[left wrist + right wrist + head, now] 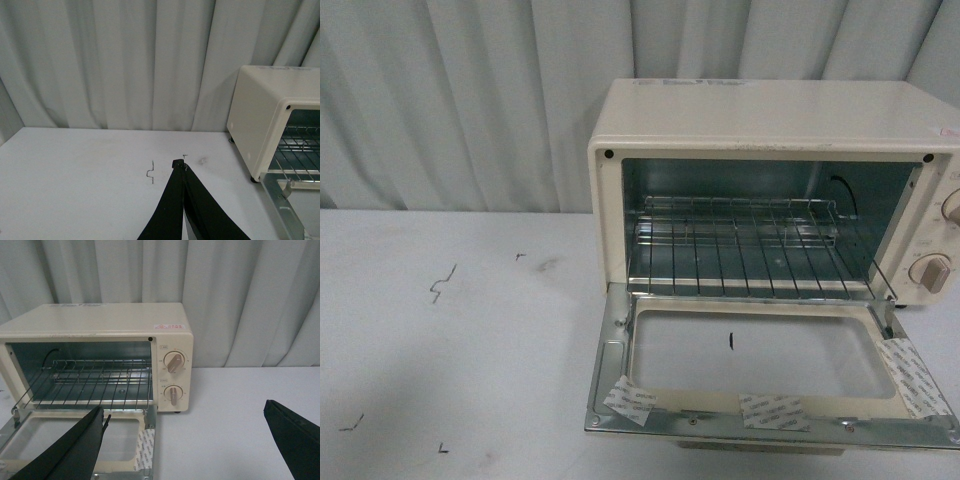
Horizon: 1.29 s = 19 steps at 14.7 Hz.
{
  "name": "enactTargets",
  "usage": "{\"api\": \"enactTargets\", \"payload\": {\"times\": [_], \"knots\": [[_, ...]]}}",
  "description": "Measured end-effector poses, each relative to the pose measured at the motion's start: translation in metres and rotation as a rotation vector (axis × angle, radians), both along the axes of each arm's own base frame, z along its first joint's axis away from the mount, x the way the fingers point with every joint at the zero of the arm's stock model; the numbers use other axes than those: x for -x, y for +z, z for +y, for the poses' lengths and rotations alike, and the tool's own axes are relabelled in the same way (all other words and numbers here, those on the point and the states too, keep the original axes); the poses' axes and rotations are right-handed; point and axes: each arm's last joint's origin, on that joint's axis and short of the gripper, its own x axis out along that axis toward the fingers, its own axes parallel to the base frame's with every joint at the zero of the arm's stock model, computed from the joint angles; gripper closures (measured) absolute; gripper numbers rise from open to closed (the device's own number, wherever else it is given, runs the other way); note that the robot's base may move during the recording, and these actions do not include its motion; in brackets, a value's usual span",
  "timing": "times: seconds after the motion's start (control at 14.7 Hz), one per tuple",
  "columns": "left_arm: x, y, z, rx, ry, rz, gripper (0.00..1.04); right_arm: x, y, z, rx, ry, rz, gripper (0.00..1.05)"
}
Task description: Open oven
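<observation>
One cream oven (770, 120) is seen at the right of the white worktop (450, 330), its glass door (760, 365) dropped flat and a wire rack (740, 250) exposed. Two knobs (173, 362) are shown whole only by the right wrist view. The left tool (184, 167) is closed and empty; the right tool (185, 422) is spread wide, holding nothing. Curtains (470, 90) hang behind.

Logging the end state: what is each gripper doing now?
Left gripper: shut, holding nothing.
Right gripper: open, holding nothing, in front of the opened oven.
</observation>
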Motion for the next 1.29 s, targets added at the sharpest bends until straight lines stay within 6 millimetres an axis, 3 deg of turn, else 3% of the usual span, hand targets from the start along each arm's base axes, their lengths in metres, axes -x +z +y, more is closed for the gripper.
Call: {"api": "enactTargets", "payload": {"times": [0.48, 0.54, 0.95, 1.29], "knots": [[0.014, 0.000, 0.000, 0.000, 0.001, -0.005, 1.03, 0.000, 0.000, 0.000, 0.000, 0.000, 0.000, 0.06], [0.025, -0.005, 0.000, 0.000, 0.001, 0.027, 1.03, 0.000, 0.000, 0.000, 0.000, -0.001, 0.000, 0.06], [0.026, -0.003, 0.000, 0.000, 0.002, 0.004, 1.03, 0.000, 0.000, 0.000, 0.000, 0.000, 0.000, 0.06], [0.026, -0.003, 0.000, 0.000, 0.001, 0.004, 0.34, 0.000, 0.000, 0.000, 0.000, 0.000, 0.000, 0.06]]}}
